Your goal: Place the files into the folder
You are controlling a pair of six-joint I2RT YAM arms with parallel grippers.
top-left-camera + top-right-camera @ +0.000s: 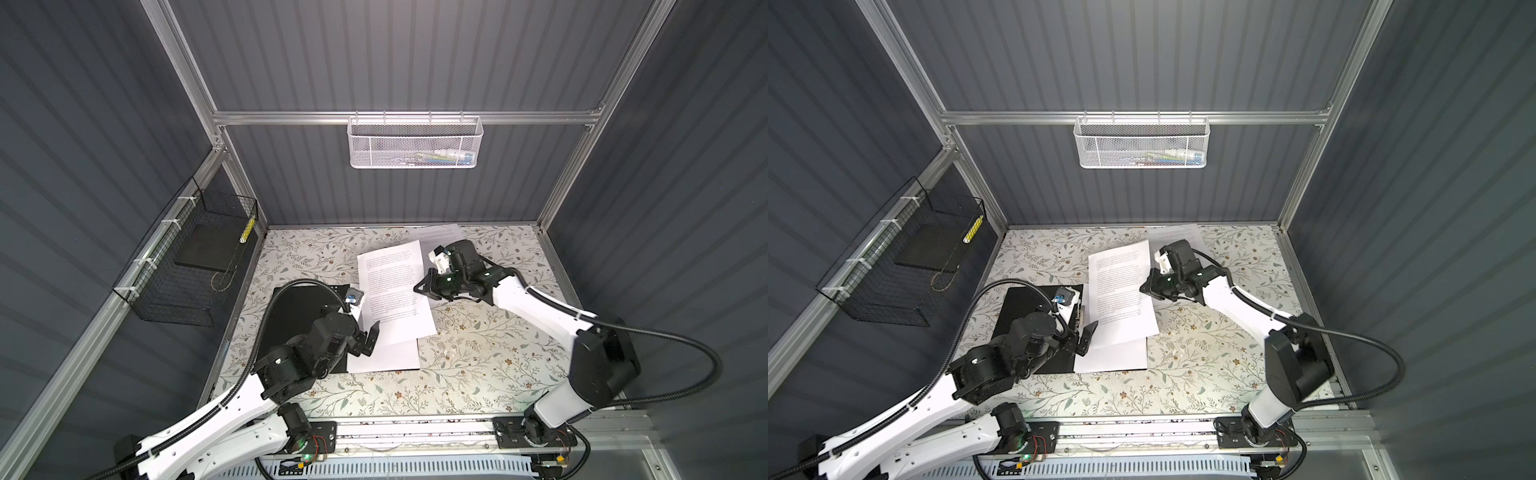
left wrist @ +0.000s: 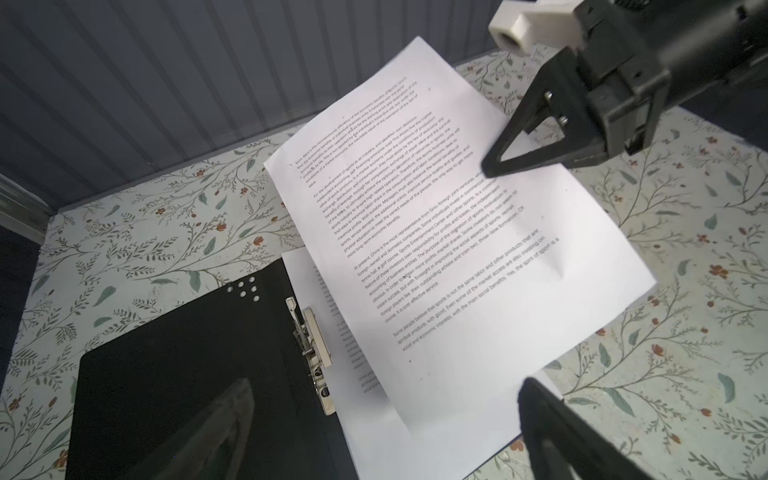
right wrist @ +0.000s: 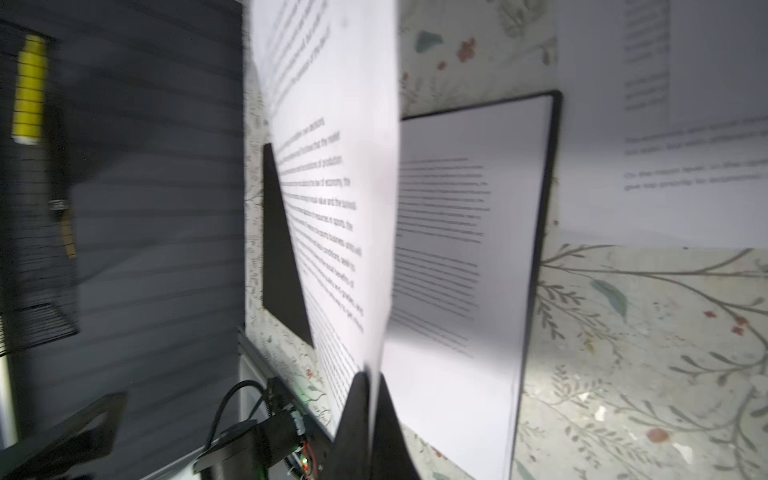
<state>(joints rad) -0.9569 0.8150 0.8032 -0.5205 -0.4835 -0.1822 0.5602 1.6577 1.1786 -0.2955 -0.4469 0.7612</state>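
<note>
One sheet (image 1: 392, 291) in right pincer (image 1: 417, 289), lengthwise near-to-far.

Folder (image 1: 299, 305) open on bench (image 1: 478, 374), left of centre. Files (image 1: 386, 359) lie on folder's right half, beside clip (image 2: 313, 345). Raised sheet (image 1: 390, 286) tilted above them, its edge in right claw (image 1: 419, 288). Left claw (image 1: 369, 338) over folder's front, beside files. Rear sheet (image 1: 440, 235) flat at bench back, behind right claw. Wire basket (image 1: 174, 299) on left wall, slab (image 1: 208, 249) inside.
</note>
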